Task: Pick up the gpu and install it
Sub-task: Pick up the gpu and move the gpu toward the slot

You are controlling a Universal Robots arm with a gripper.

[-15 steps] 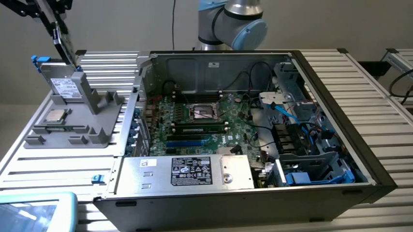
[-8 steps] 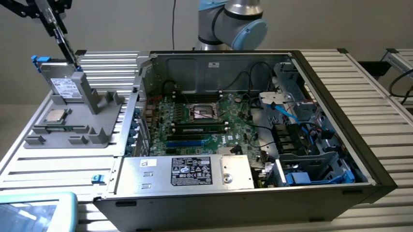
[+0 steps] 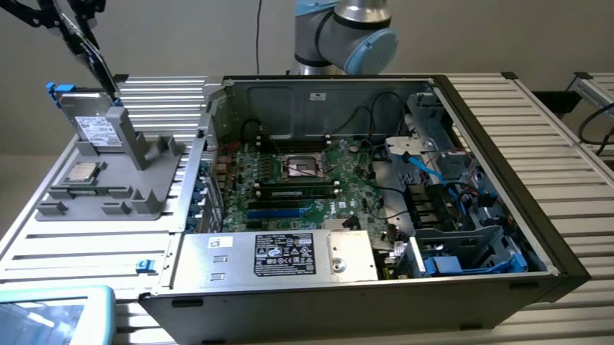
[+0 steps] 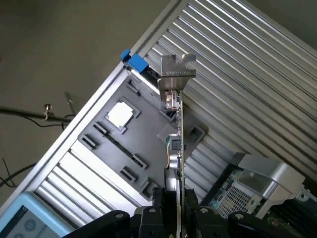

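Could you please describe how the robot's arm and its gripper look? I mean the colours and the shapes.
The arm is built of round silver-grey segments, and its thick joint carries a light blue cap. The gripper is matte black, with two flat, angular fingers on a bulky black body.

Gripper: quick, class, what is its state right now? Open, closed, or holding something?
Gripper: closed on the gpu, which it holds edge-on with the silver bracket at the far end.
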